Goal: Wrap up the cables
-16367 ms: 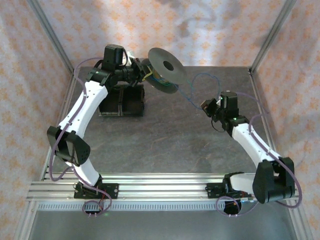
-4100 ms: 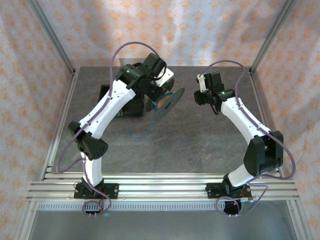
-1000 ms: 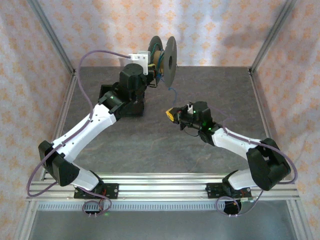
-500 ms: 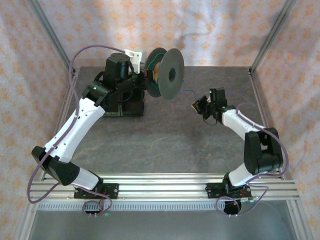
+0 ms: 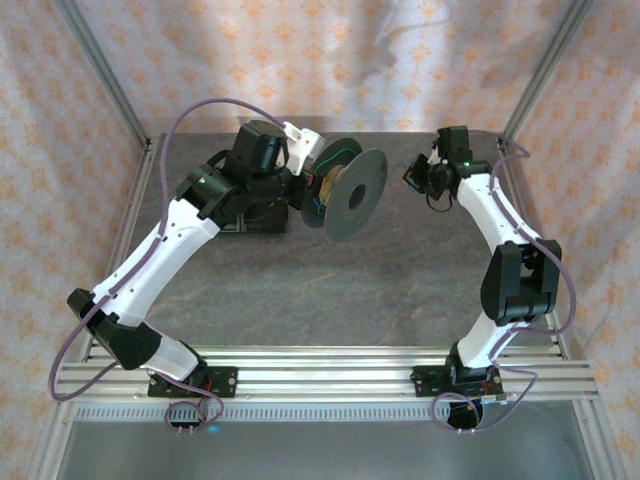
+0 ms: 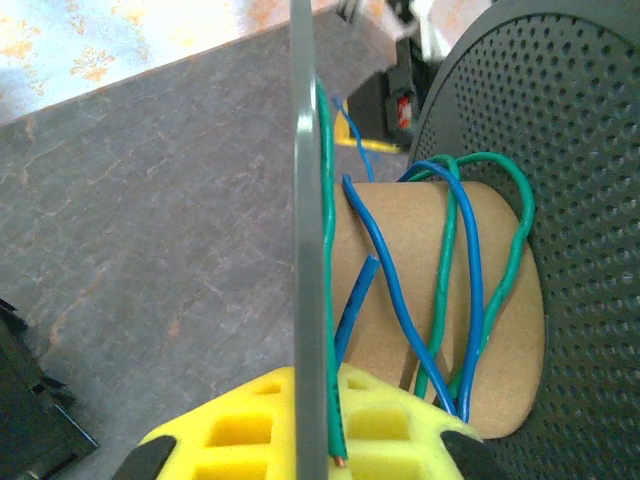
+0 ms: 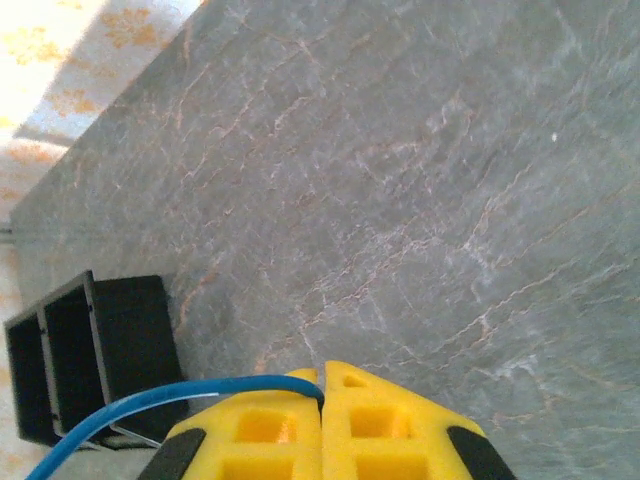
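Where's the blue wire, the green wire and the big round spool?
blue wire (image 7: 220,384): right wrist view, on the middle of its curve.
green wire (image 6: 329,300): left wrist view, on the strand running along the flange edge.
spool (image 5: 345,215): top view, on its round flange face.

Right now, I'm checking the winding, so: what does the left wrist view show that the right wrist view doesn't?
Left wrist: the spool's cardboard core with the green cable looped round it, and the left gripper shut on a spool flange. Right wrist: a black box, and the right gripper shut on the blue cable. Both: the blue cable, yellow fingers and the grey table.
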### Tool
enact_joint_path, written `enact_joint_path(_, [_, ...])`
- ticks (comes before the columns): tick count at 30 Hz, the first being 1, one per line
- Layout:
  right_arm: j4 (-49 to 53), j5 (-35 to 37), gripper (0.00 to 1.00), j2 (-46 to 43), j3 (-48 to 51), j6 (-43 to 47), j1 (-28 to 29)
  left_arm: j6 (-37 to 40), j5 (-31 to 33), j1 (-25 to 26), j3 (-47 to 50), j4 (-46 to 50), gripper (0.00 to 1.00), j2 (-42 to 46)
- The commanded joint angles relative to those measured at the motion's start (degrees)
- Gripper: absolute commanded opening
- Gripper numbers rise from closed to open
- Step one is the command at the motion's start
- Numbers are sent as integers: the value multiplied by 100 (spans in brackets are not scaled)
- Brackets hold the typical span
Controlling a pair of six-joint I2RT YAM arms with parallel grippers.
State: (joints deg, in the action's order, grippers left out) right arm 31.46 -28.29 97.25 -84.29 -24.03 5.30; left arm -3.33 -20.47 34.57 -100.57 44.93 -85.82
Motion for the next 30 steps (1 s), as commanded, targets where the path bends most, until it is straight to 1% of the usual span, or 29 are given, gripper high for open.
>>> enact_joint_path(1, [704, 516, 0, 116, -517, 614, -135, 531, 408, 156, -326, 490, 0, -144])
enact_joint_path(4, [942, 545, 0, 93, -862, 806, -135, 755, 793, 309, -433, 737, 0, -413])
enact_joint_path(6, [1083, 364, 0, 88, -1065, 891, -135, 902, 1175, 412, -489, 872, 0, -603])
enact_joint_path(8, [1235, -29, 0, 92, -1309, 918, -135, 1008, 1659, 498, -574, 1014, 0, -815])
enact_joint_path(10, [1393, -576, 0, 92, -1539, 936, -135, 1063, 2192, 561, -693, 1139, 0, -1040])
enact_joint_path(14, [1601, -1712, 0, 57, -1808, 799, -130, 1055, 2967, 562, -996, 1310, 0, -1424])
enact_joint_path(16, [1591, -2388, 0, 44, -1880, 689, -102, 1006, 3141, 560, -1251, 1416, 0, -1643])
enact_joint_path(19, [1522, -2905, 0, -55, -1966, 548, 105, 818, 3358, 561, -1731, 1609, 0, -2009])
enact_joint_path(20, [1457, -2990, 0, -107, -1987, 494, 202, 716, 3508, 562, -1907, 1670, 0, -2137])
enact_joint_path(24, [1094, -3097, 0, -366, -1990, 139, 657, 307, 3698, 564, -2697, 2008, 0, -2753])
enact_joint_path(27, [1052, -2888, 0, -556, -1966, 48, 1073, -75, 3933, 545, -3250, 2256, 0, -3075])
enact_joint_path(30, [866, -2603, 0, -813, -1715, -86, 1463, -649, 4002, 419, -3783, 2530, 0, -3339])
